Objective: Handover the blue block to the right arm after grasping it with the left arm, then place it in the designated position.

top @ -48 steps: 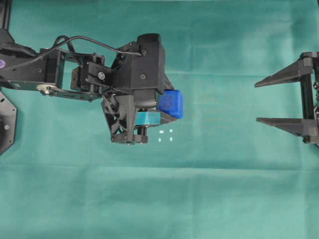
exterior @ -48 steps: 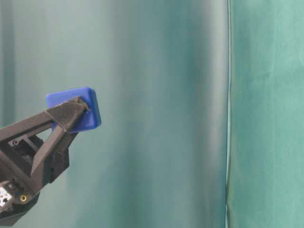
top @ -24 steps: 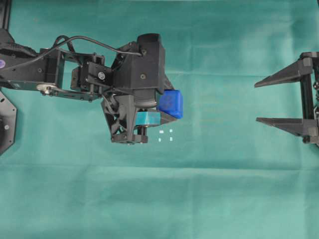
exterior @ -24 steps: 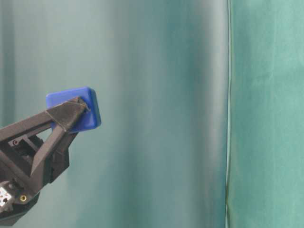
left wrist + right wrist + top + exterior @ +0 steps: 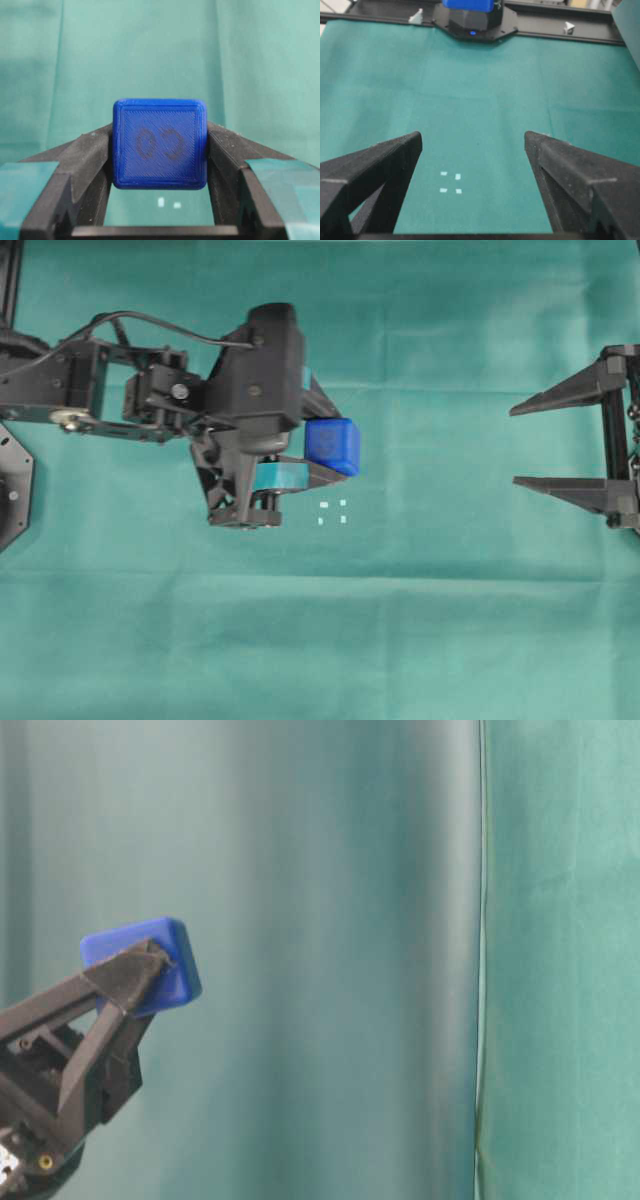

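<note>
The blue block [image 5: 332, 445] is clamped between the teal-padded fingers of my left gripper [image 5: 326, 440] and held up off the cloth; it also shows in the table-level view [image 5: 140, 965] and fills the left wrist view [image 5: 159, 144], with dark round marks on its face. The designated position [image 5: 332, 512], four tiny white marks, lies on the green cloth just below the block; the right wrist view shows it too [image 5: 450, 182]. My right gripper [image 5: 515, 445] is open and empty at the far right, fingers pointing left at the block, well apart from it.
Green cloth [image 5: 430, 620] covers the whole table. The left arm's black base plate [image 5: 12, 490] sits at the left edge. A black frame and base [image 5: 470, 22] run along the far side in the right wrist view.
My left gripper, with the blue block in it, has shifted left and slightly up in the overhead view; the block sits further left in the table-level view. The right gripper has not moved.
</note>
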You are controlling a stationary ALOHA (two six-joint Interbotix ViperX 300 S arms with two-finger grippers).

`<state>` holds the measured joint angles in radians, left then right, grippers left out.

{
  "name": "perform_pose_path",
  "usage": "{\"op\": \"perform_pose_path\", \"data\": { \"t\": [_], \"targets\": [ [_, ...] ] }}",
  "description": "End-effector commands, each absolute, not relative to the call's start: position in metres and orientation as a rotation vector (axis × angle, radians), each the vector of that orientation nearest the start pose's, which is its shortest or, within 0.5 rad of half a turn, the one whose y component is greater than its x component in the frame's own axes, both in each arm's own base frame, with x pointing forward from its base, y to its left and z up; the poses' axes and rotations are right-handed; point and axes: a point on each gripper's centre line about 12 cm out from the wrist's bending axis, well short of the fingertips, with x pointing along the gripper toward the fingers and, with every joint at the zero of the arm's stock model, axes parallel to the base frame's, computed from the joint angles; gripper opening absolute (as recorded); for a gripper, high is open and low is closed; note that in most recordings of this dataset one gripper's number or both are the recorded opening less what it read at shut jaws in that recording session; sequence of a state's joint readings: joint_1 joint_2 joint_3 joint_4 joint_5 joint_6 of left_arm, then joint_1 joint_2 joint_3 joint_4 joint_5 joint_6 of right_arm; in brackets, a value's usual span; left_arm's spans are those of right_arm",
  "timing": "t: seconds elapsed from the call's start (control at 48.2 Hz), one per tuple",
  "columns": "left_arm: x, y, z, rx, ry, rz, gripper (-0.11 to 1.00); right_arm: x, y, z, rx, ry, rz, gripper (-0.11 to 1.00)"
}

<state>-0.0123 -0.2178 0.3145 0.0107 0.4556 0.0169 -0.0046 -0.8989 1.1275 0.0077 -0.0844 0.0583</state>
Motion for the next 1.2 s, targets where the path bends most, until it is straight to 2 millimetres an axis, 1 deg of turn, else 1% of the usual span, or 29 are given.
{"op": "perform_pose_path", "data": {
  "t": [0.0, 0.27, 0.415, 0.56, 0.85, 1.182],
  "targets": [
    [0.382, -0.004, 0.364, 0.031, 0.436, -0.012, 0.47, 0.214, -0.001, 0.282, 0.057, 0.124, -0.01, 0.94],
    [0.359, -0.004, 0.363, 0.027, 0.212, -0.013, 0.47, 0.214, -0.001, 0.286, 0.04, 0.101, -0.005, 0.94],
    [0.351, -0.004, 0.359, 0.024, 0.133, -0.013, 0.47, 0.214, -0.001, 0.287, 0.03, 0.094, -0.003, 0.94],
    [0.349, -0.004, 0.356, 0.022, 0.121, -0.012, 0.47, 0.215, -0.001, 0.288, 0.027, 0.089, -0.004, 0.94],
    [0.349, -0.004, 0.356, 0.022, 0.123, -0.012, 0.47, 0.217, -0.001, 0.287, 0.027, 0.097, -0.004, 0.94],
    [0.349, -0.004, 0.356, 0.022, 0.123, -0.012, 0.47, 0.231, 0.0, 0.293, 0.012, 0.109, 0.0, 0.94]
  ]
}}
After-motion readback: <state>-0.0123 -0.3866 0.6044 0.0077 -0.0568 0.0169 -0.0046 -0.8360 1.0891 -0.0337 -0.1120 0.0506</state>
